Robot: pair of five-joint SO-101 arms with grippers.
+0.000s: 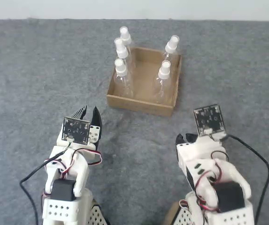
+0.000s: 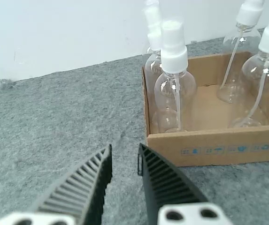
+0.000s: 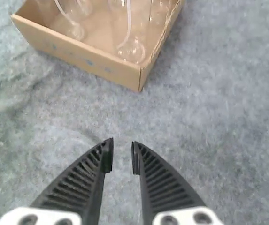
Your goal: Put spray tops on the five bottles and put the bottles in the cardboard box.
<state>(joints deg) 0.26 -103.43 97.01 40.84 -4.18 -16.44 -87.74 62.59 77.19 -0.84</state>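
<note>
The cardboard box (image 1: 139, 105) sits at the middle back of the grey mat. Five clear bottles with white spray tops stand upright inside it: three along one side (image 1: 120, 68) and two along the other (image 1: 165, 70). My left gripper (image 1: 89, 114) hovers just in front of the box's near left corner, slightly open with nothing between its fingers. The left wrist view has that gripper (image 2: 125, 150) facing the box (image 2: 219, 150) and the nearest bottle (image 2: 174, 89). My right gripper (image 1: 185, 138) is pulled back at the front right, narrowly open and empty. The right wrist view shows it (image 3: 121, 143) above bare mat, short of the box (image 3: 78, 54).
Grey felt mat (image 1: 40, 70) covers the whole table, with open room on both sides of the box. A pale wall (image 2: 54, 33) runs behind the mat's far edge. Both arm bases stand at the near edge.
</note>
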